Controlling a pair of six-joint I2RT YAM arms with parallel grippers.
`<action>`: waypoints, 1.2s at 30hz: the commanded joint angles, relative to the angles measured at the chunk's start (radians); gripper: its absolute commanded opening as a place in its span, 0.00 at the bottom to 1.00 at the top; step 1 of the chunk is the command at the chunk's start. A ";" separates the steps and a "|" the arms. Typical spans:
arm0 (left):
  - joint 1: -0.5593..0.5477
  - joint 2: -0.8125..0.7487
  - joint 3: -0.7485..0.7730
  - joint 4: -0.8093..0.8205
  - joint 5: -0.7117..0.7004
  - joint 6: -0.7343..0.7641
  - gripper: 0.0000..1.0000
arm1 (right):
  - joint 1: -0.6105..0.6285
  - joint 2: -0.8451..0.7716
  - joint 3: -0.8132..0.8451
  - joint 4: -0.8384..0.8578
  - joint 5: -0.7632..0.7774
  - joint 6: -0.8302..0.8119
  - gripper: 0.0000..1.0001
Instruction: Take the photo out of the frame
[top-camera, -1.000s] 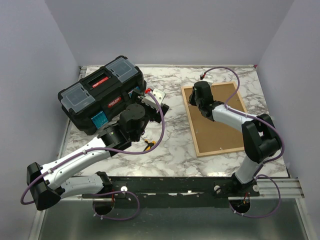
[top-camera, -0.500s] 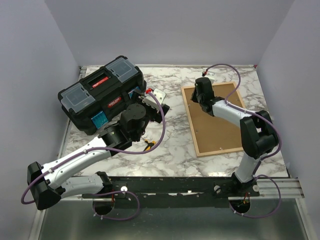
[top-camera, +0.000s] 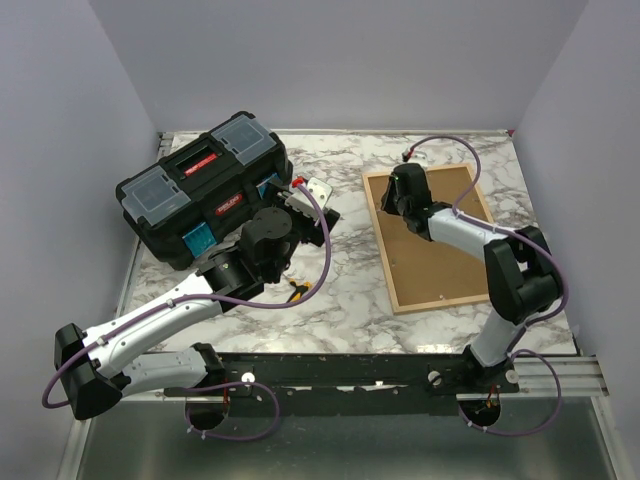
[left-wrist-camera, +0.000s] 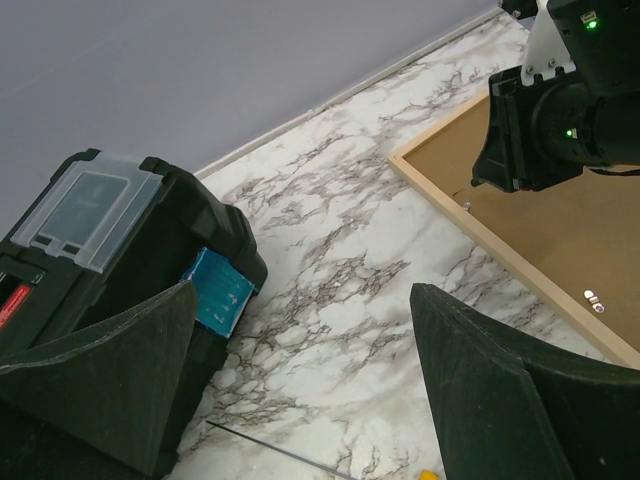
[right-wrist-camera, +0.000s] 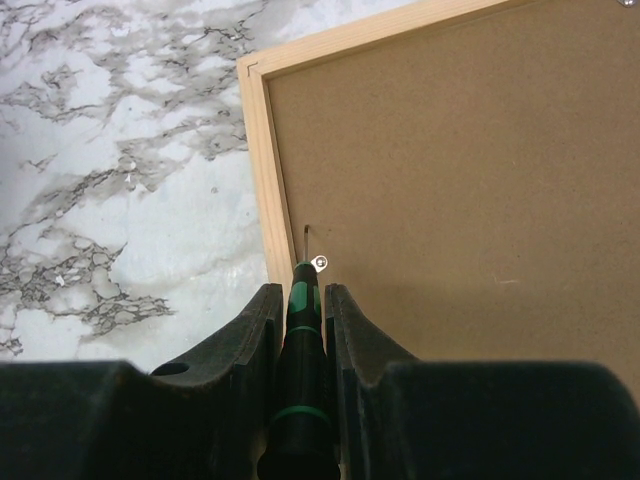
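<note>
While right end effector (right-wrist-camera: 300, 292) clamps one screwdriver (right-wrist-camera: 301, 345) over one frame (right-wrist-camera: 262, 180), left end effector (left-wrist-camera: 303, 310) gapes.

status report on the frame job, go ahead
Left gripper open, near toolbox. Right gripper shut on screwdriver, tip beside small fastener on backing board. Frame face down, photo not visible. Nothing blocking.

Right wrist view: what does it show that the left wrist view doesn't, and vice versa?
Only the right wrist view: a green-and-black screwdriver clamped in the right gripper. Only the left wrist view: the black toolbox and the open left gripper. Both: the frame lying with its brown backing board up on the marble table.
</note>
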 joint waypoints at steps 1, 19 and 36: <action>-0.009 0.002 0.030 0.003 0.018 -0.013 0.90 | 0.000 -0.050 -0.050 -0.061 -0.036 -0.022 0.00; -0.012 0.006 0.032 -0.003 0.026 -0.016 0.90 | 0.004 -0.070 -0.052 -0.096 -0.090 -0.071 0.01; -0.014 0.005 0.034 -0.004 0.024 -0.010 0.90 | 0.012 -0.044 0.033 -0.235 -0.097 -0.095 0.00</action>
